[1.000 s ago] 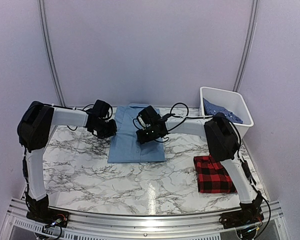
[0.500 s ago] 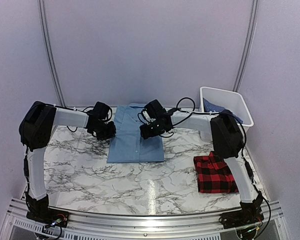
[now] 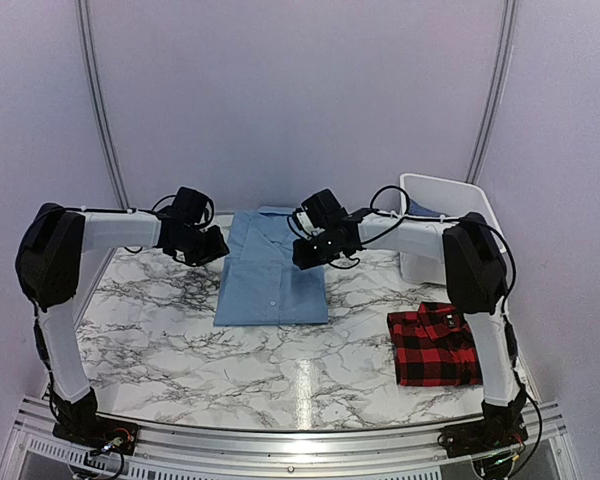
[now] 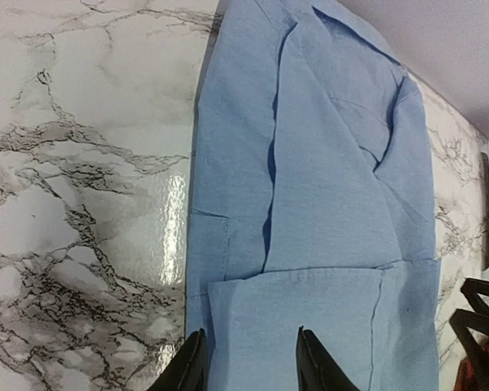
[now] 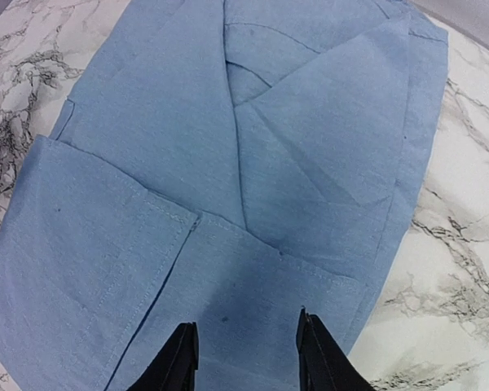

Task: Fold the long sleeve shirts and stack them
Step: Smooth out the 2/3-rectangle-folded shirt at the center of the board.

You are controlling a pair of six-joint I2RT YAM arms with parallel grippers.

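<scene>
The marble-patterned surface (image 3: pixel 180 330) carried a light blue shirt (image 3: pixel 272 285) at its far middle (folded flat). A folded red-and-black plaid shirt (image 3: pixel 430 350) lay nearer, to the right, and a white bin (image 3: pixel 442 182) stood far right.

White arms (image 3: pixel 120 230), black joints (image 3: pixel 48 255), looping cables (image 3: pixel 388 192)
</scene>
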